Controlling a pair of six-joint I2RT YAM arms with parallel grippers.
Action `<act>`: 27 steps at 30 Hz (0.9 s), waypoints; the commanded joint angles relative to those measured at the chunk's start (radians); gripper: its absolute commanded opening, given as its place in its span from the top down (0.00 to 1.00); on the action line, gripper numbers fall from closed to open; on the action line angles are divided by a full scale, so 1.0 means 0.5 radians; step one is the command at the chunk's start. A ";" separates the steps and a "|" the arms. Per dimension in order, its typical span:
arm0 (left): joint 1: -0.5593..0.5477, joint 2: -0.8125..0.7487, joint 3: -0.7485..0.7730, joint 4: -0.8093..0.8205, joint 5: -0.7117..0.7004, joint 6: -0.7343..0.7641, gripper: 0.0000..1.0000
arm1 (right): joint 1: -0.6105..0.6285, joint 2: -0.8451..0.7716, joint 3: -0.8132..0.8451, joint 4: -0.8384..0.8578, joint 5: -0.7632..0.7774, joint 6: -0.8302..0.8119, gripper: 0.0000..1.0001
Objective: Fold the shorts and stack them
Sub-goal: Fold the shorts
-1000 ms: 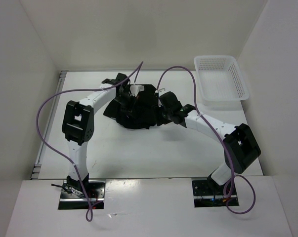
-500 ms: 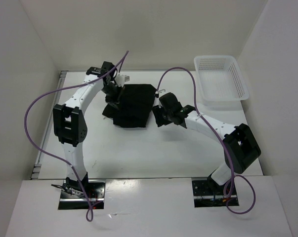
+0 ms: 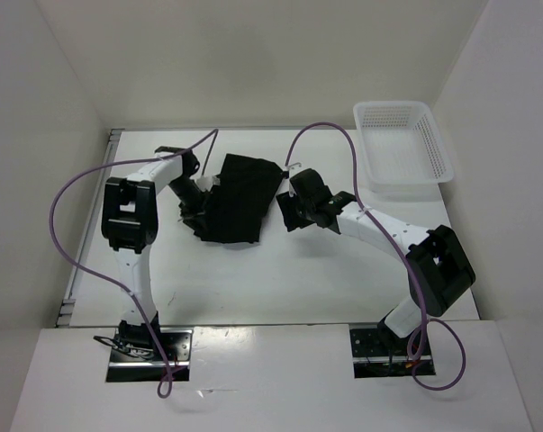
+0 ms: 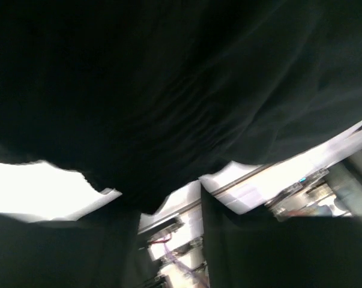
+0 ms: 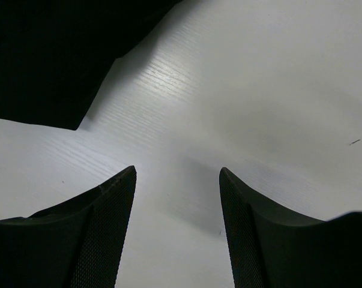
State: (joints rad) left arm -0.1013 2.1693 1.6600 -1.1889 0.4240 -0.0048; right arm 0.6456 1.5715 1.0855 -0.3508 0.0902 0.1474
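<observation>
No lettering, label, brand or number is legible on the shorts point(image 3: 239, 198), the basket point(image 3: 406, 184) or elsewhere.

Light falls evenly from above in the top view, bright on the white table point(image 3: 280, 270), with only faint, soft shadows beside the arms point(image 3: 379, 229). The shorts point(image 3: 235, 202) read as a flat black mass with little fold detail. In the left wrist view they crowd the lens, dim and blurred, while the patches of table below them are blown out white. The right wrist view is sharp. A streak of glare lies along the table's grain, and the fingers point(image 5: 90, 240) of the right gripper point(image 5: 177, 174) are dark, with a soft shadow between them.
</observation>
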 commanded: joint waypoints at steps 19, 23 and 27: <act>0.092 -0.304 -0.264 0.543 -0.050 0.010 0.00 | 0.016 -0.081 -0.014 0.116 -0.027 -0.046 0.37; 0.074 -0.277 -0.313 0.668 -0.038 0.010 0.00 | 0.016 -0.081 -0.014 0.116 -0.027 -0.046 0.37; 0.034 -0.191 -0.335 0.727 -0.078 0.010 0.00 | 0.016 -0.081 -0.014 0.116 -0.027 -0.046 0.37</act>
State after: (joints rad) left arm -0.0692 2.0289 1.5047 -0.8776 0.3965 -0.0044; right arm 0.6456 1.5711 1.0855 -0.3504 0.0715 0.1337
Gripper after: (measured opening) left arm 1.000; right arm 0.633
